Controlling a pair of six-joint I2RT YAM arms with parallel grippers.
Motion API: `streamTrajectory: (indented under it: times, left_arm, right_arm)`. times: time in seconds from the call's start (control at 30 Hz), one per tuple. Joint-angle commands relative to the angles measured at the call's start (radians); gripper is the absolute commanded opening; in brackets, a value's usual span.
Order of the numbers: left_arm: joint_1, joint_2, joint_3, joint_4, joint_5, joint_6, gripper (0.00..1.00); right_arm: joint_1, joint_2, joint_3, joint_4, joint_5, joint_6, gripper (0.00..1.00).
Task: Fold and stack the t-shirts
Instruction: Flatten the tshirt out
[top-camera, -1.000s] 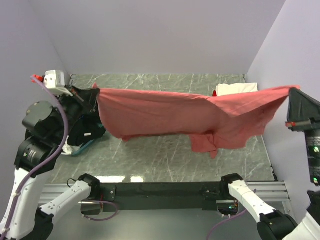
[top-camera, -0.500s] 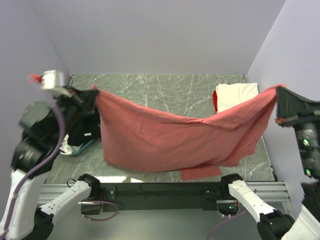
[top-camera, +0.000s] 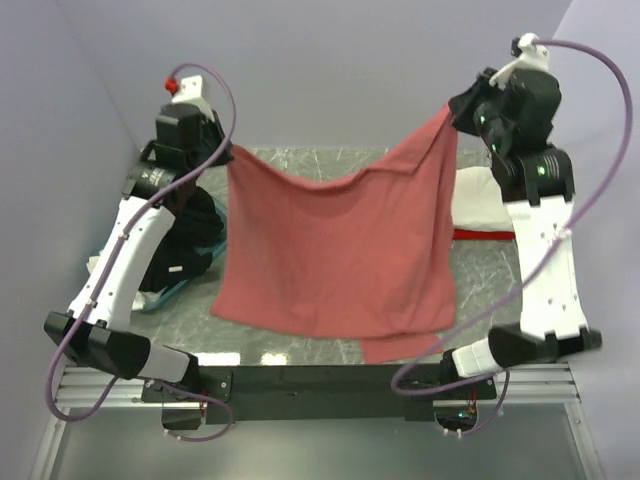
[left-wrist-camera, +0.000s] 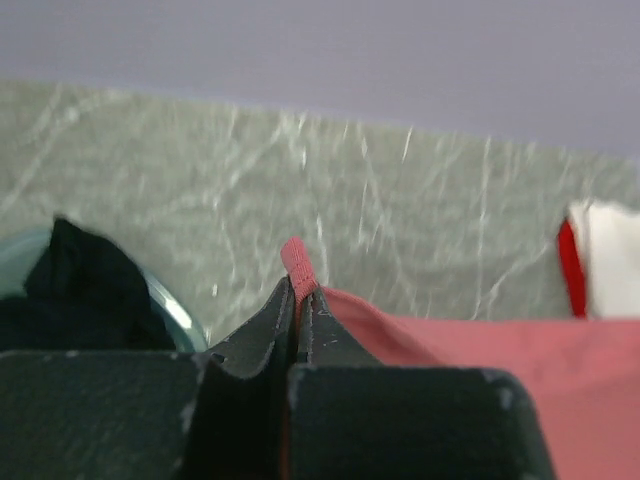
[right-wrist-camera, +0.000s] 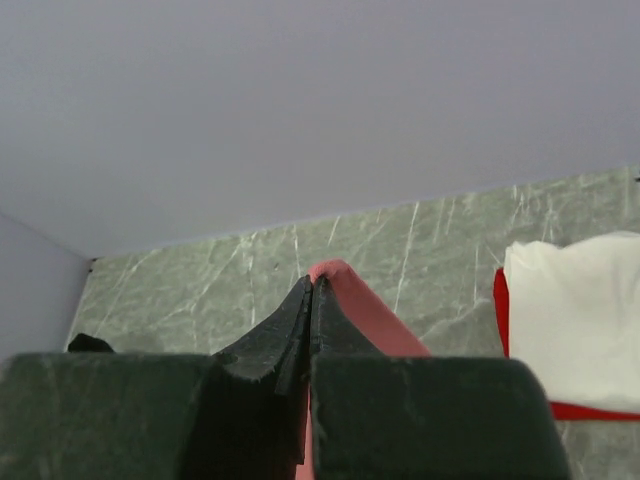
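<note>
Salmon-pink t-shirt (top-camera: 335, 250) hangs stretched left-to-right, upper corners clamped in left end effector (left-wrist-camera: 297, 298) and right end effector (right-wrist-camera: 311, 292)

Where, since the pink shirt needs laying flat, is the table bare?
Bare marble runs mid-table between the teal basin at left and the white-on-red stack at right. Both sides are crowded; the hanging pink shirt hides the near part.
</note>
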Motion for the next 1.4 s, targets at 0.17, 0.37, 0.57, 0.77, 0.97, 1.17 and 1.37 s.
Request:
streamTrajectory:
  times: [0.17, 0.37, 0.57, 0.77, 0.97, 1.17, 1.37]
  left_arm:
    - [0.036, -0.002, 0.292, 0.143, 0.089, 0.072, 0.01]
    - [0.036, -0.091, 0.266, 0.127, 0.183, 0.071, 0.01]
    - [0.036, -0.281, 0.204, 0.075, 0.270, 0.072, 0.01]
    - [0.036, -0.418, 0.266, -0.038, 0.286, 0.103, 0.01]
    - [0.036, -0.498, 0.394, -0.098, 0.278, 0.107, 0.01]
    - [0.036, -0.541, 0.350, -0.082, 0.292, 0.086, 0.00]
    - [0.036, -0.523, 0.094, 0.006, 0.229, 0.048, 0.00]
  right_arm:
    - [-0.036, 0.061, 0.302, 0.119, -0.054, 0.009, 0.00]
    - [-0.038, -0.055, 0.225, 0.146, -0.082, 0.006, 0.00]
    - [-0.038, -0.244, 0.124, 0.131, -0.109, -0.009, 0.00]
    - [-0.038, -0.385, 0.211, 0.050, -0.004, -0.044, 0.00]
    - [-0.038, -0.428, 0.364, 0.001, 0.087, -0.069, 0.00]
    - [-0.036, -0.423, 0.351, 0.016, 0.115, -0.072, 0.00]
    - [-0.036, -0.375, 0.182, 0.100, 0.115, -0.075, 0.00]
